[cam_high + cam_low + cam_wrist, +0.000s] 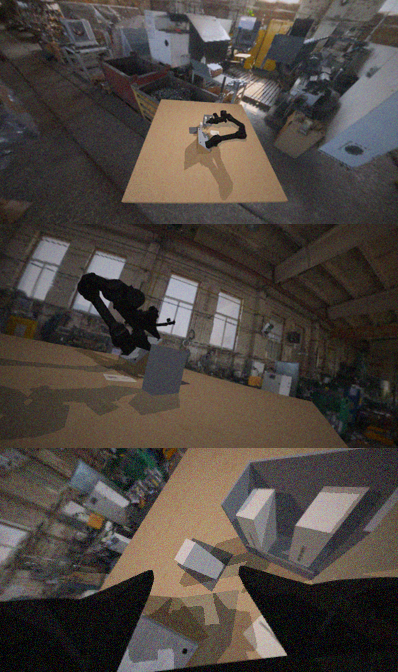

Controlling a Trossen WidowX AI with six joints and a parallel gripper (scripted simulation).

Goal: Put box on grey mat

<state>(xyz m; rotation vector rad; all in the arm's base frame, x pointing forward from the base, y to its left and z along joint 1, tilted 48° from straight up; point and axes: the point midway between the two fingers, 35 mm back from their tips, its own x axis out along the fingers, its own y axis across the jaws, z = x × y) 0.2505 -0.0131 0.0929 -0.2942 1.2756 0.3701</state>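
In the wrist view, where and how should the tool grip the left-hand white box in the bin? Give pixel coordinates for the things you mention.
I'd grip the left-hand white box (pixel 263 519) near its top, across its two long side faces, coming from above. Its top is long but narrow, which suits that pinch, and the bin's (pixel 234 495) walls hinder a sideways approach.

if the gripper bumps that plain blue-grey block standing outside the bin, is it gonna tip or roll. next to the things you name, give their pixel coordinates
The blue-grey rectangular block (pixel 165 370) (pixel 201 560) might tip under a high push, since it stands taller than wide. Its flat faces and square edges make rolling unlikely.
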